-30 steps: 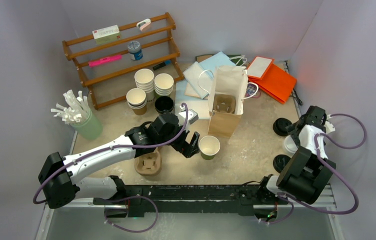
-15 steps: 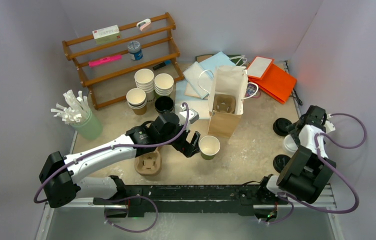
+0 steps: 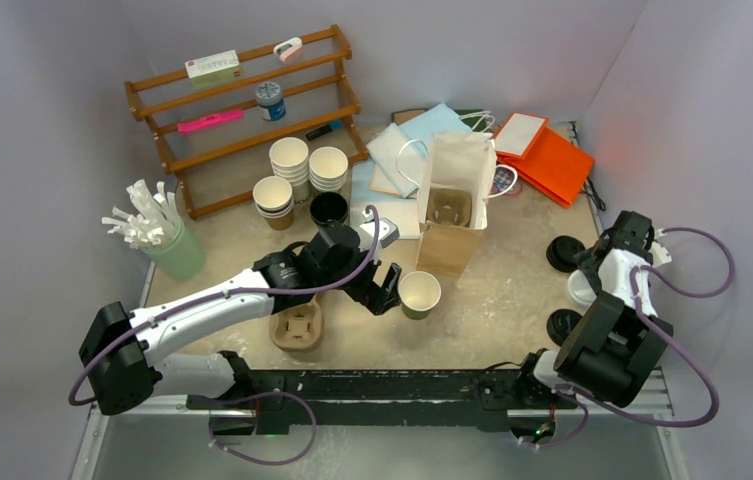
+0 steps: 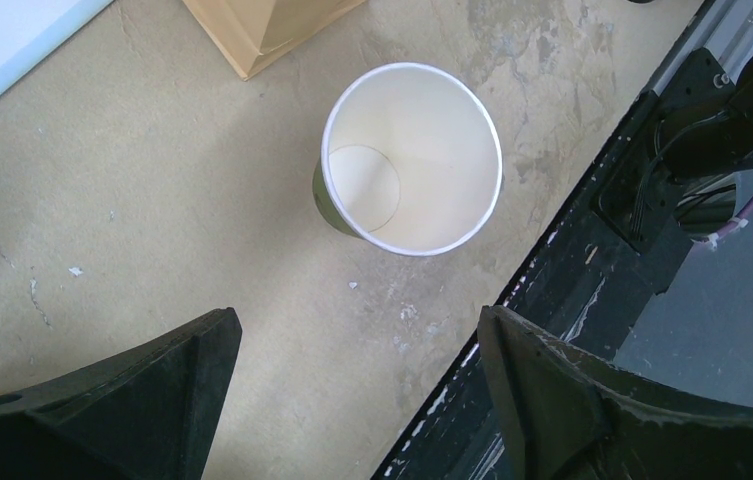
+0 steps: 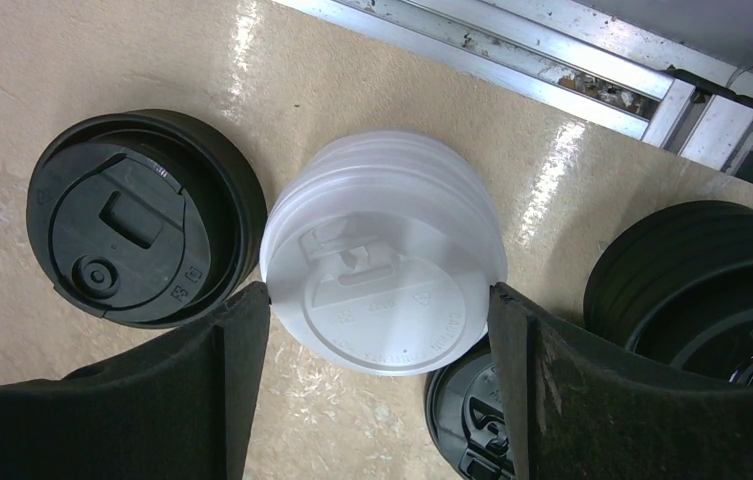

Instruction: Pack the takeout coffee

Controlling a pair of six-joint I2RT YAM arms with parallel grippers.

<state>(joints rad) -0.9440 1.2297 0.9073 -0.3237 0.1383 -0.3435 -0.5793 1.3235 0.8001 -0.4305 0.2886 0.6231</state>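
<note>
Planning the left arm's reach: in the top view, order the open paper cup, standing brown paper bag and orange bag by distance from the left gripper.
From the left gripper:
1. Open paper cup, right beside it.
2. Standing brown paper bag, behind the cup.
3. Orange bag, far right corner.

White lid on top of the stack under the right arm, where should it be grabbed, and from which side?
Take the top white lid by its rim, on opposite edges, coming straight down. It lies flat on its stack, and black lid stacks sit close on either side, so a sideways approach looks blocked. The right end effector straddles it so.
</note>
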